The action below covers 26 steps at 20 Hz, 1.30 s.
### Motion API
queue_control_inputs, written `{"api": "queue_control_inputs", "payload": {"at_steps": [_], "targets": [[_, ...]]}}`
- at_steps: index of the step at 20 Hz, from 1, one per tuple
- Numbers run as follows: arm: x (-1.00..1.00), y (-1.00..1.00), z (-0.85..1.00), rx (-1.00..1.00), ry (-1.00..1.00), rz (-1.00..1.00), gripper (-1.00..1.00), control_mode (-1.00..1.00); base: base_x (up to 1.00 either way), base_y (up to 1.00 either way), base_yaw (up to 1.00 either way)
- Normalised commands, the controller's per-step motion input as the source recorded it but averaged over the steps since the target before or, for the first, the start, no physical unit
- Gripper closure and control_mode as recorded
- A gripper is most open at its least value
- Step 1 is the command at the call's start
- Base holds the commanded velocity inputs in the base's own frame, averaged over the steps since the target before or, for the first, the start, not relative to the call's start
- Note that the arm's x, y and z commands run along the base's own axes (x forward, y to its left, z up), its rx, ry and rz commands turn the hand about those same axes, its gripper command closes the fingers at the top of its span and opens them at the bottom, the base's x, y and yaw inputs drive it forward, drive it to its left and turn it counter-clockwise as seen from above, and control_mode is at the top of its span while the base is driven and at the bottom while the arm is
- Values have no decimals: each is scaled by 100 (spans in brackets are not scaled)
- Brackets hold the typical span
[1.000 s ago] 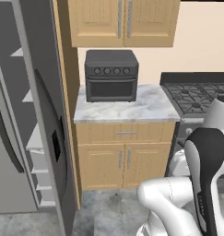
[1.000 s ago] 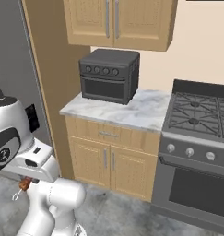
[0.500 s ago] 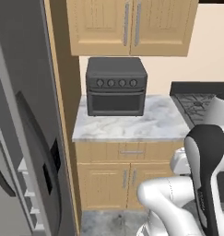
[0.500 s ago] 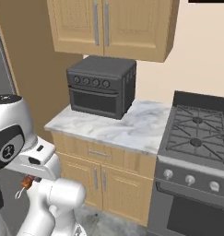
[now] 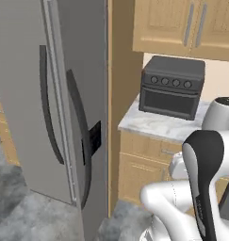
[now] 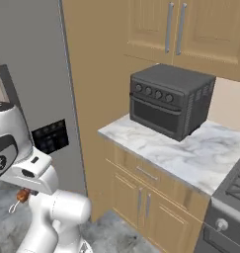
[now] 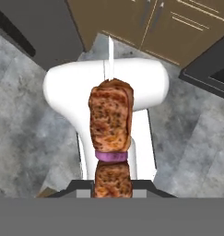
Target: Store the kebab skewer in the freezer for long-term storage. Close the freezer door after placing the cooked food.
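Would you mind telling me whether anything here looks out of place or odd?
Nothing is spilled or damaged. The kebab skewer is clamped in the gripper over the floor, while one freezer door looks open.

I saw a dark grey toaster oven [image 5: 171,87] standing on the marble counter [image 6: 190,153], under the wooden upper cabinets [image 6: 180,29]; wooden lower cabinets [image 5: 139,167] were below, and the floor [image 7: 21,133] was grey

Even, flat light with no clear source and no glare. Soft shade lies under the oven [image 6: 170,100] on the worktop [image 6: 190,153]. Rendering is coarse; the skewer [image 7: 111,133] looks soft and blurred up close.
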Motion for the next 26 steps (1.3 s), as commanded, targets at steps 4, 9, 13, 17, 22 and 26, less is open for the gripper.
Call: {"api": "queue_control_inputs", "payload": {"at_steps": [4,9,13,17,22,26], "targets": [[0,0,0,0,0,0,100,100,-40,-38,57],[0,0,0,0,0,0,100,100,-54,-16,54],[0,0,0,0,0,0,100,100,-54,0,55],[0,0,0,0,0,0,100,100,-73,0,50],[0,0,0,0,0,0,100,100,-56,11,36],[0,0,0,0,0,0,100,100,-30,50,21]]}}
